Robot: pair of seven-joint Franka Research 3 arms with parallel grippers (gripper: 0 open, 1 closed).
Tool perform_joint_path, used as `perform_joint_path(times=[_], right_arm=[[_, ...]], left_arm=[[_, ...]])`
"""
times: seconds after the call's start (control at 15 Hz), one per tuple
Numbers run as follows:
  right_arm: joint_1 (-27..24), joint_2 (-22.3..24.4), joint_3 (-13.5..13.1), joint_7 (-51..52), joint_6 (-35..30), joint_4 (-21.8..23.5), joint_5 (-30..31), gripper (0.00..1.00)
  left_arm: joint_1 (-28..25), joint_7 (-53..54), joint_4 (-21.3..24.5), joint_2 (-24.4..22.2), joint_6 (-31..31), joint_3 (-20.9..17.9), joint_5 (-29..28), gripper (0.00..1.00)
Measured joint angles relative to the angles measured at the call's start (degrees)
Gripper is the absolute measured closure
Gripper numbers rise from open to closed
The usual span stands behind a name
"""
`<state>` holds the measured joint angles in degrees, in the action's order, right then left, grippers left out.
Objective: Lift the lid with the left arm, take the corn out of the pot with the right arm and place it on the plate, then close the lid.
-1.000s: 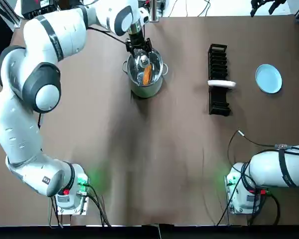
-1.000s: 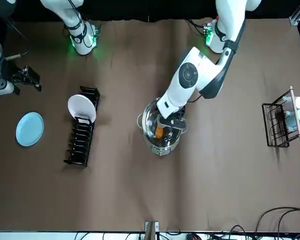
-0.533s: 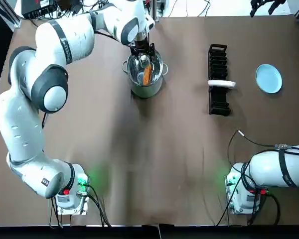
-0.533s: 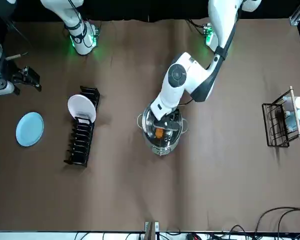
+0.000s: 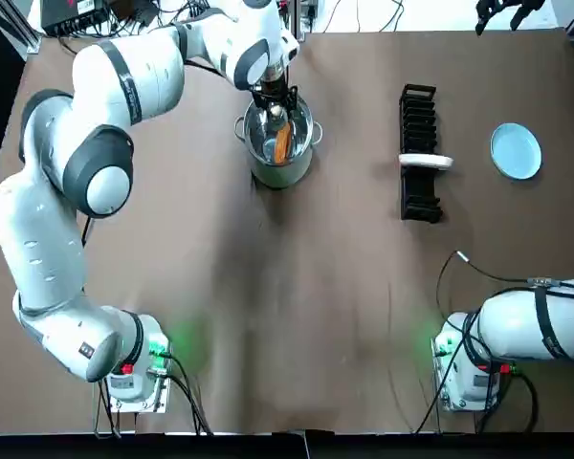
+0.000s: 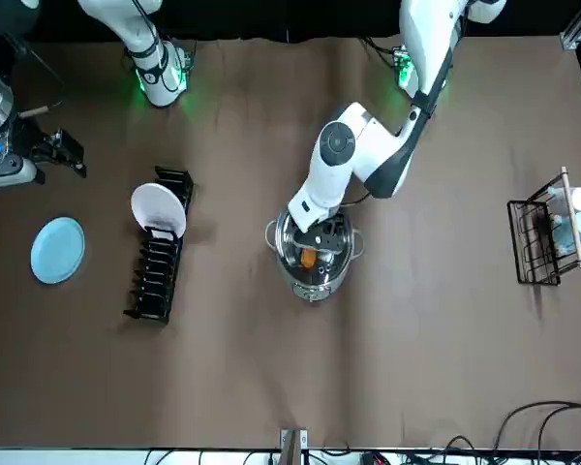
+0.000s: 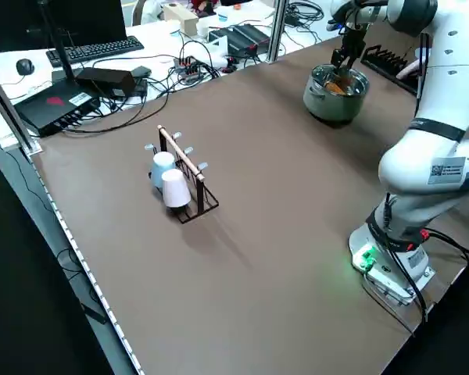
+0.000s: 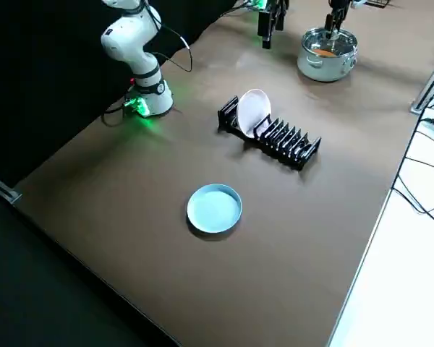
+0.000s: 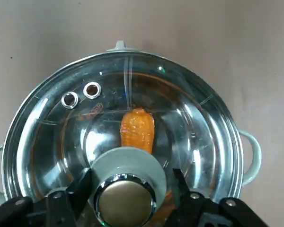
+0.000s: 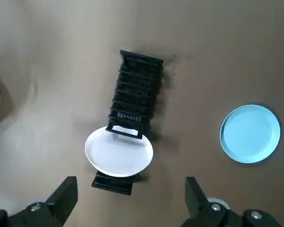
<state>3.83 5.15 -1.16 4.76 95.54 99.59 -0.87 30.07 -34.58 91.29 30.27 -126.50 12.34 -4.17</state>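
Left gripper (image 9: 129, 182) sits right over the lid's (image 9: 189, 113) knob (image 9: 125, 203), ready to pinch.

Its two fingers are apart, one on each side of the round knob. They seem not to squeeze it yet, but it is hard to tell. The glass lid is on the pot (image 5: 277, 170). Under it the orange corn (image 9: 137, 130) lies pointing away from the robot. Far to the right, near the blue plate (image 5: 515, 151), the right gripper (image 10: 131, 191) hangs wide open and empty.
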Motion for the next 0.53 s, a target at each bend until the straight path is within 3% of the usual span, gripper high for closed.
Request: perform_joint_path(times=[0.27,0.53], right_arm=[[1.44,-0.15,0.12,-0.39,-0.17,0.09,-0.09,0.0],[8.07,-2.87,0.46,-3.3,0.61,0.15,-0.1,0.0]], left_arm=[[0.15,0.0,-0.2,-0.02,0.91,-0.02,-0.29,0.3],[0.23,-0.01,-0.34,-0.09,1.49,-0.07,-0.69,0.39]])
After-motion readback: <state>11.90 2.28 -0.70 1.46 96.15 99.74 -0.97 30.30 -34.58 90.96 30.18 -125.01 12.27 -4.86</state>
